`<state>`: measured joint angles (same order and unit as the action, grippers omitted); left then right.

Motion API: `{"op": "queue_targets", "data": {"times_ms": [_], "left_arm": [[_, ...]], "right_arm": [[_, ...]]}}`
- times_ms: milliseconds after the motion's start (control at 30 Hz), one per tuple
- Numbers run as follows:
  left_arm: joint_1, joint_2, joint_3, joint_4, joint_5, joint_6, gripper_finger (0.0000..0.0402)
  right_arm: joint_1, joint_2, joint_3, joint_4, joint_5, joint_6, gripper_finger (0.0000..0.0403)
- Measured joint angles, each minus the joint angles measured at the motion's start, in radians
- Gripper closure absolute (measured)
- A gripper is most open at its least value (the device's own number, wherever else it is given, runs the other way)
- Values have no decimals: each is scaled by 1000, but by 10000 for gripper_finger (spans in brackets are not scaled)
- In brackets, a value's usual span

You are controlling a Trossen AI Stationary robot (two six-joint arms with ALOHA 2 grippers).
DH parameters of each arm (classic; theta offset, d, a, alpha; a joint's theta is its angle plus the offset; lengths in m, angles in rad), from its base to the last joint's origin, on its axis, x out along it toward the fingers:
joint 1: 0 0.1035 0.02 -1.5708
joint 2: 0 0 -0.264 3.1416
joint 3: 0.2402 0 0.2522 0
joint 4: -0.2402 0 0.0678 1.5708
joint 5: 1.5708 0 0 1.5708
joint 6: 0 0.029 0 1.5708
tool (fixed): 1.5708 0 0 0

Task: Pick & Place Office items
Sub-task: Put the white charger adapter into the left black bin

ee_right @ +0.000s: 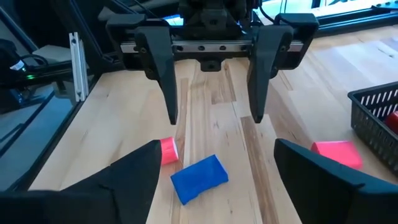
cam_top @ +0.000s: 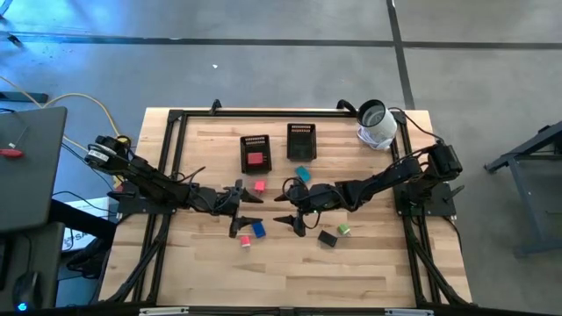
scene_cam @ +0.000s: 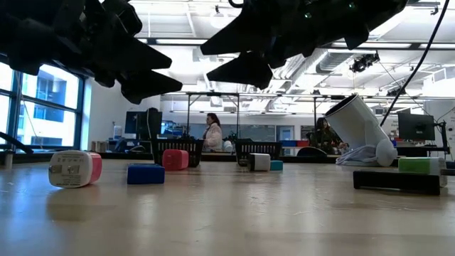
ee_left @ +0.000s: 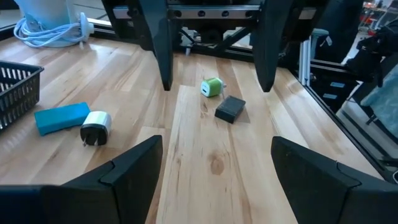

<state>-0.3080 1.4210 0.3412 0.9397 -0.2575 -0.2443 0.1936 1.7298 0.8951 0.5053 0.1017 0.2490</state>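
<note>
Both grippers face each other at mid-frame in the high view; the left gripper (cam_top: 239,211) stands wide with nothing between its fingers; the right gripper (cam_top: 292,208) is spread wide too, empty. Just below them lie a blue block (cam_top: 259,229) and a small pink-and-white piece (cam_top: 245,240); a black block (cam_top: 327,238) and green piece (cam_top: 344,230) sit lower right. 1 red item (cam_top: 255,160) lies in the left mesh tray (cam_top: 255,140). In the low view the arms are dark silhouettes, detail lost.
</note>
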Motion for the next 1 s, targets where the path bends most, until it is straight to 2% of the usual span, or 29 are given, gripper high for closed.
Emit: {"op": "queue_targets", "data": {"times_ms": [167,500,1000], "left_arm": [[0,0,0,-6,3,8,108],[39,0,-1,-81,-2,3,109],[40,0,-1,-80,-2,4,109]], "right_arm": [[0,0,0,-65,6,-13,104],[-47,0,0,-453,135,-10,104],[-185,0,0,-505,133,-121,104]]}}
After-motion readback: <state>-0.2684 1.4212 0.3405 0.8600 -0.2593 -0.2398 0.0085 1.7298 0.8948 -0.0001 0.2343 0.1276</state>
